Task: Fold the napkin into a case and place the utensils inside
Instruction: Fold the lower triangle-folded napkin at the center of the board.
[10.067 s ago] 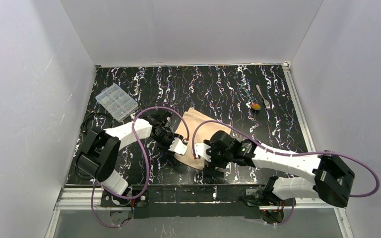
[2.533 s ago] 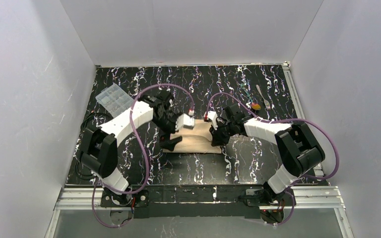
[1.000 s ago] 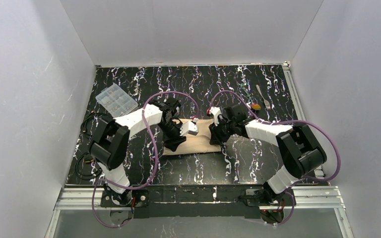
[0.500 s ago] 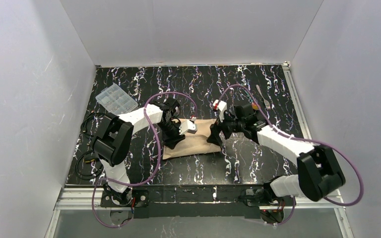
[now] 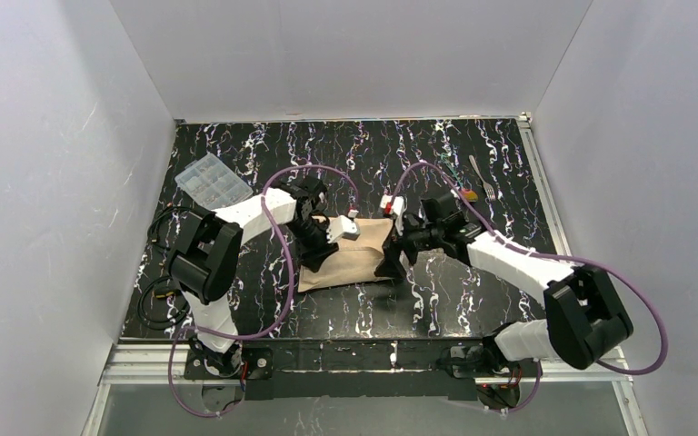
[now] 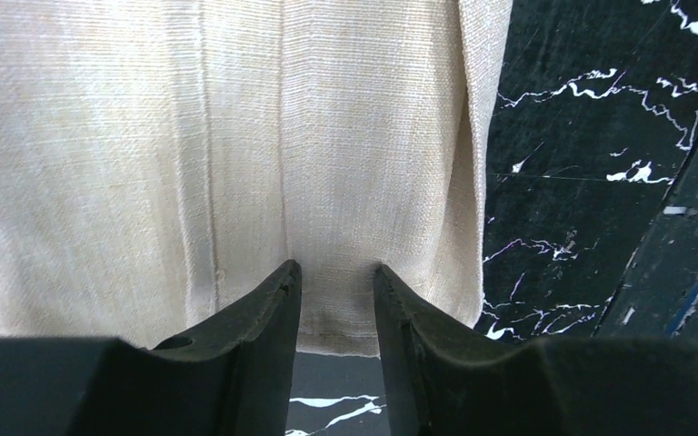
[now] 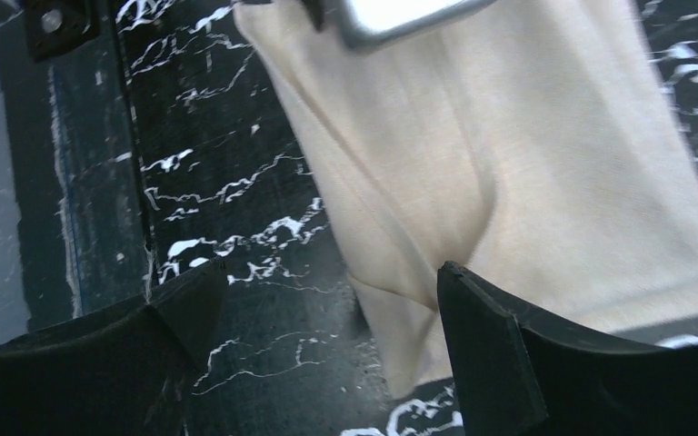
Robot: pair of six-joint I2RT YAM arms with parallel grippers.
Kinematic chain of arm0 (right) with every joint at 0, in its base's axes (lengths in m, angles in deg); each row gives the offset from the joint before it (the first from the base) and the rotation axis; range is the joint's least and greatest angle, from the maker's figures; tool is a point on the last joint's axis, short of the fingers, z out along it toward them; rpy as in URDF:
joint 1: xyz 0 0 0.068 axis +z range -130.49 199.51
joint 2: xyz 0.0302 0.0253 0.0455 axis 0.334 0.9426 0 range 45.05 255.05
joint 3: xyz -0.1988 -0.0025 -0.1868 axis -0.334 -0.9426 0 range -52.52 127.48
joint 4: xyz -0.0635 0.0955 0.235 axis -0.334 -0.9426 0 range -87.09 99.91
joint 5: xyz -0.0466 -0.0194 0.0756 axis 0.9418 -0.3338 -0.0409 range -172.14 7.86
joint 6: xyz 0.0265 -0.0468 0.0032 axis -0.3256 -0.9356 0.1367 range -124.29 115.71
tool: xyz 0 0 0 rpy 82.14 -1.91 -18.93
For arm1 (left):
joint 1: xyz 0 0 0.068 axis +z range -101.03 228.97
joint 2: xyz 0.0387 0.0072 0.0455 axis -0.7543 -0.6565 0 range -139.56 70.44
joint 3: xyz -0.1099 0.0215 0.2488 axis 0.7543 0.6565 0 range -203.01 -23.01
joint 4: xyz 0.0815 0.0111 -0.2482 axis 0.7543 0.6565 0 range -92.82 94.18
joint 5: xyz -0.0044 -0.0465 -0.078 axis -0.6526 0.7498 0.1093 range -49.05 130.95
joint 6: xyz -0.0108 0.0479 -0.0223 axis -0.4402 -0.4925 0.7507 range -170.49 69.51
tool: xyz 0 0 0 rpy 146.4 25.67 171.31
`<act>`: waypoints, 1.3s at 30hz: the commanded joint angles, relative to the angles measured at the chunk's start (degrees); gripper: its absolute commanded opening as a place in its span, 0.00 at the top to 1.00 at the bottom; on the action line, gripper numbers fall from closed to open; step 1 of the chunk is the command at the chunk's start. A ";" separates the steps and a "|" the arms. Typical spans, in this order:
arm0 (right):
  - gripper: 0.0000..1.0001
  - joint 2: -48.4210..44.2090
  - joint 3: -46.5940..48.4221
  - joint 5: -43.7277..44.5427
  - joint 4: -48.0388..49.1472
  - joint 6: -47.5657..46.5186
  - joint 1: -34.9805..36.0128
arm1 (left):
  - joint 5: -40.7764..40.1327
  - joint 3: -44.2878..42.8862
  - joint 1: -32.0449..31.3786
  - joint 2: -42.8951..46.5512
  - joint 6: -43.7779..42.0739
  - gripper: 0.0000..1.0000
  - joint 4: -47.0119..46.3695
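The tan napkin (image 5: 356,257) lies folded into a broad rectangle on the black marbled table. My left gripper (image 5: 314,258) stands at its left end. In the left wrist view the gripper (image 6: 336,277) has a narrow gap between its fingers, and flat napkin (image 6: 236,136) shows across that gap at the hem. My right gripper (image 5: 393,261) is at the napkin's right end, wide open. In the right wrist view that gripper (image 7: 327,277) has one finger (image 7: 482,345) over the napkin (image 7: 527,163) corner and the other over bare table. The fork (image 5: 482,174) and orange spoon (image 5: 469,193) lie at the far right.
A clear plastic compartment box (image 5: 213,180) sits at the far left of the table. White walls close in three sides. Purple cables loop above both arms. A metal rail (image 5: 545,209) runs along the table's right edge.
My right gripper has opened wide and let go of the napkin's right end, and its arm has swung outward. The left gripper stays at the left end. The napkin is still folded.
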 commanded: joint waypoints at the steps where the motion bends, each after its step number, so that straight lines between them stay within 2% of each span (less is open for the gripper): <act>1: 0.09 3.30 2.55 -4.50 -1.01 -4.11 2.57 | 4.10 -3.39 2.77 1.94 1.90 0.66 4.28; 3: 0.10 4.17 1.91 -3.94 1.52 -4.67 4.03 | 5.31 -4.25 4.02 2.03 2.61 0.63 5.29; 8: 0.11 8.76 4.33 -2.15 2.54 -6.74 7.42 | 10.48 -7.43 7.43 2.93 4.82 0.39 9.01; 10: 0.12 10.84 6.39 -1.41 2.18 -7.54 9.40 | 11.92 -8.94 8.54 3.53 5.49 0.35 10.23; 18: 0.12 17.64 11.04 3.16 10.70 -6.85 17.40 | 20.43 -17.13 19.37 0.99 9.49 0.34 17.35; 20: 0.19 19.79 13.29 4.69 10.86 -7.85 20.30 | 21.26 -18.89 22.43 0.76 11.15 0.34 17.83; 23: 0.36 22.58 17.47 8.02 8.06 -10.65 23.65 | 20.82 -20.97 25.98 1.18 13.96 0.34 17.89; 24: 0.38 23.25 18.83 9.04 6.47 -11.70 24.69 | 20.34 -21.76 26.92 1.33 15.75 0.34 17.91; 32: 0.38 24.22 19.69 14.36 5.84 -16.21 30.17 | 18.88 -24.18 33.19 1.66 19.54 0.35 18.85; 39: 0.37 29.40 23.67 15.89 3.82 -18.32 32.33 | 15.76 -23.36 34.76 3.35 21.56 0.32 17.01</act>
